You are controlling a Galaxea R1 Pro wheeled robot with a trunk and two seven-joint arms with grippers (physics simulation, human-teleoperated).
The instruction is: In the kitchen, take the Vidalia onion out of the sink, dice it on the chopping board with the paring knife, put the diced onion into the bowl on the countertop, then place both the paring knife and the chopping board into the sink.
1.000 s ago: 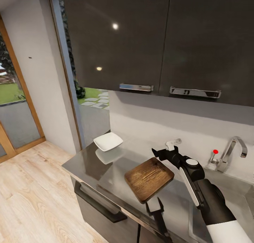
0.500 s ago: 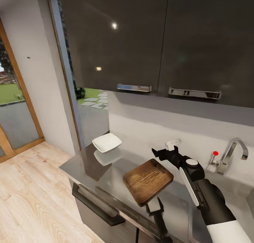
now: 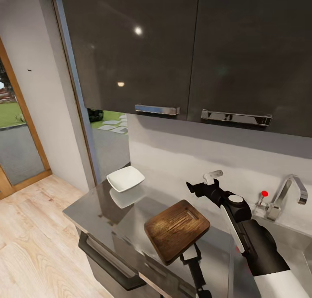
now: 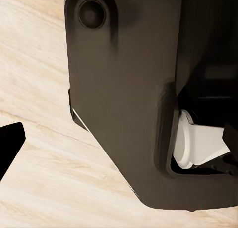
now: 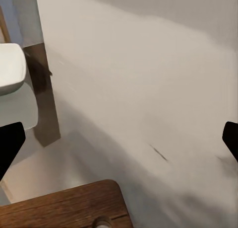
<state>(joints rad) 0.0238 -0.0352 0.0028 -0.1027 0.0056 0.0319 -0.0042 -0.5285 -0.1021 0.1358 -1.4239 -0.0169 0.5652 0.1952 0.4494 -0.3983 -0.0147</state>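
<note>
The dark brown chopping board (image 3: 177, 231) lies flat on the glossy grey countertop (image 3: 104, 207), and its end also shows in the right wrist view (image 5: 64, 208). The white bowl (image 3: 125, 178) (image 5: 9, 69) stands further left by the wall. To the right are the chrome tap (image 3: 289, 189) with its red knob (image 3: 264, 193) and a corner of the sink (image 3: 305, 250). My right gripper (image 3: 195, 186) (image 5: 119, 138) hovers open just beyond the board, facing the wall. My left gripper (image 3: 190, 251) (image 4: 119, 138) hangs open beside my own base, facing the floor. The knife and the onion are out of view.
Dark upper cabinets (image 3: 173, 51) with chrome handles hang above the counter. A drawer with a black bar handle (image 3: 108, 263) sits below its edge. Light wood floor (image 3: 30, 228) and a glass door lie to the left. My own dark base (image 4: 124, 89) looms in the left wrist view.
The whole picture has shifted left and slightly down, so the camera has moved. Board and bowl keep their spacing. Both arms hold the same pose.
</note>
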